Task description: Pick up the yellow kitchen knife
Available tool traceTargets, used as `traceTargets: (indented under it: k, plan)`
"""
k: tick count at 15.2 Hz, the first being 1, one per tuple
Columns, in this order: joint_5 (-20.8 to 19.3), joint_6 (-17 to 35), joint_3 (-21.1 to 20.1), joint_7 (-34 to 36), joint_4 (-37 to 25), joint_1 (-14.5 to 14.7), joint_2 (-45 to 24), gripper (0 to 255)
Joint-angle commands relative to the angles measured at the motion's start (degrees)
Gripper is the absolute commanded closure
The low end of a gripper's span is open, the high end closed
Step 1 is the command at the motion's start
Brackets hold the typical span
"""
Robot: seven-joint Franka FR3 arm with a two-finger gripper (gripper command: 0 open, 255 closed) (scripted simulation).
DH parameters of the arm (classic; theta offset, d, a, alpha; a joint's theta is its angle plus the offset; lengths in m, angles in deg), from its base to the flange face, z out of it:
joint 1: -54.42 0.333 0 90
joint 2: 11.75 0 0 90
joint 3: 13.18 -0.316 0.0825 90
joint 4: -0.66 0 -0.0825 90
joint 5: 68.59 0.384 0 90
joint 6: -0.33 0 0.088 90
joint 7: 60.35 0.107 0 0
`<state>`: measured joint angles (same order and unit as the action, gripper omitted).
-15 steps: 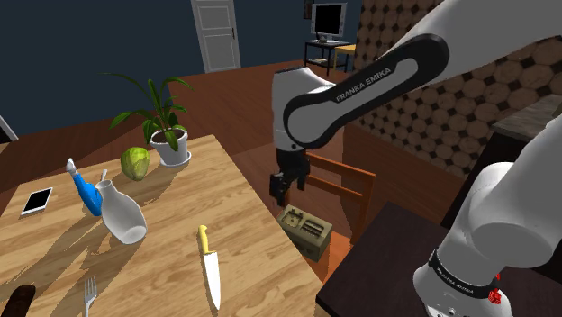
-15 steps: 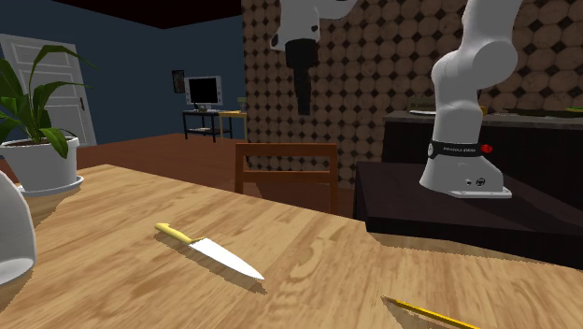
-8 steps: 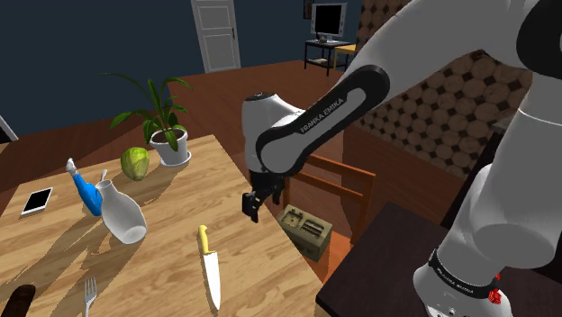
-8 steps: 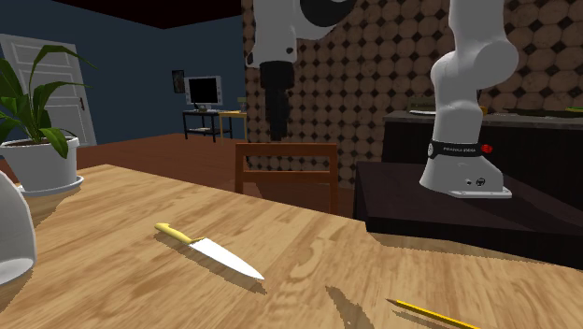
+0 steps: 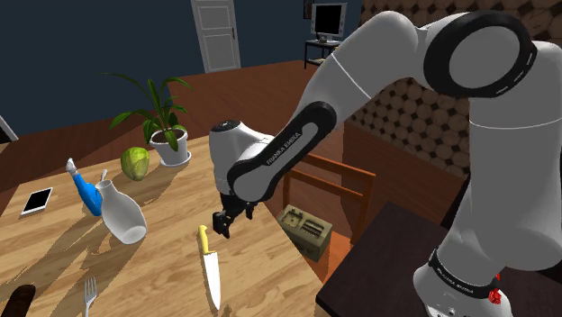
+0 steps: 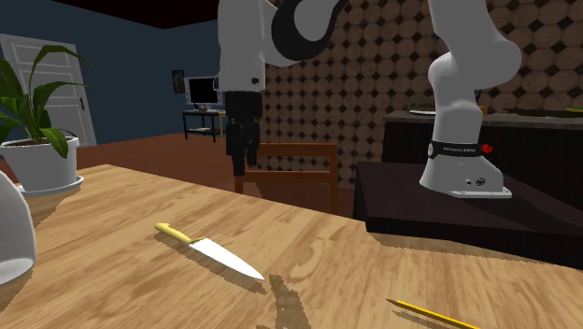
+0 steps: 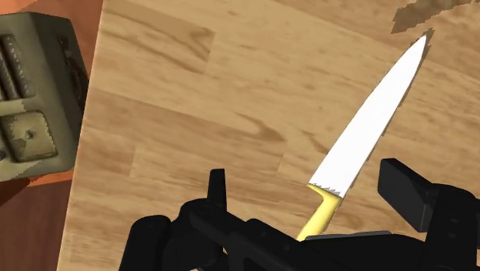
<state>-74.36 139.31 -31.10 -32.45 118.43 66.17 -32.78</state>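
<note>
Gripper (image 5: 221,223), fingers apart, hovers over yellow-handled kitchen knife (image 5: 210,267) — flat on wooden table (image 5: 153,270), not yet grasped or lifted.

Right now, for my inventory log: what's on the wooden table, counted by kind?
Knife: 1
Fork: 1
White vase: 1
Blue bottle: 1
Potted plant: 1
Green round thing: 1
Phone: 1
Pencil: 1
Total: 8 that I can name.
</note>
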Motion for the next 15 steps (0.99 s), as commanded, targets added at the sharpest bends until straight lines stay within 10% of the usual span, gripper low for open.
traceTargets:
  k: [1,11,15]
  plan:
    - [-2.3,0.5,1.0,1.9,-4.3,1.6,-4.5,0]
    - [-8.4,-2.3,5.5,7.1,-30.8,10.3,-26.5,0]
    - [-8.8,-0.6,5.9,7.3,-31.5,10.7,-28.8,0]
